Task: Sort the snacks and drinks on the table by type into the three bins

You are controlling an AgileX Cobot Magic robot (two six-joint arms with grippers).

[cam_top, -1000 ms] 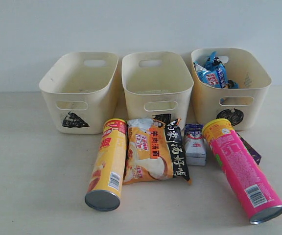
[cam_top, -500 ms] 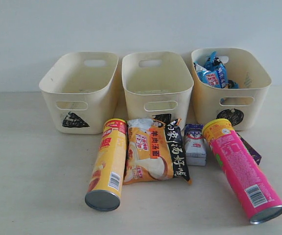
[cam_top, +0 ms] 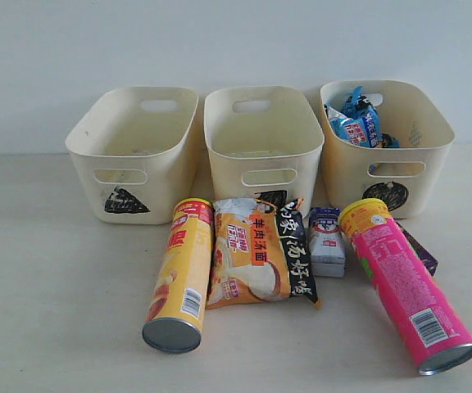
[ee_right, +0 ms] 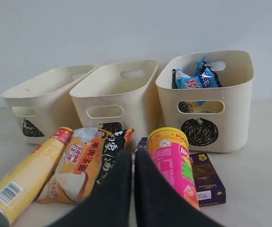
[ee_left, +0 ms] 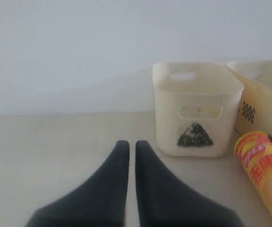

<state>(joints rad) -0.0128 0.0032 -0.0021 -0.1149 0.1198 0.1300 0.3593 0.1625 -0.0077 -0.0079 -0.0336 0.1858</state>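
Note:
On the table (cam_top: 47, 278) lie a yellow chip can (cam_top: 179, 274), an orange-black noodle packet (cam_top: 256, 254), a white-blue carton (cam_top: 326, 240), a pink chip can (cam_top: 406, 286) and, behind it, a purple carton (cam_top: 420, 252). A blue noodle packet (cam_top: 357, 121) sits in the circle bin (cam_top: 347, 172). The triangle bin (cam_top: 88, 147) and square bin (cam_top: 228, 168) look empty. My left gripper (ee_left: 132, 144) is shut and empty over bare table, in front and to the left of the triangle bin (ee_left: 169, 118). My right gripper (ee_right: 132, 155) is shut and empty, in front of the gap between the noodle packet (ee_right: 77, 165) and pink can (ee_right: 174, 161).
The three bins stand in a row against a pale wall (cam_top: 236, 41). The snacks lie close together in front of the square and circle bins. Neither arm shows in the exterior view.

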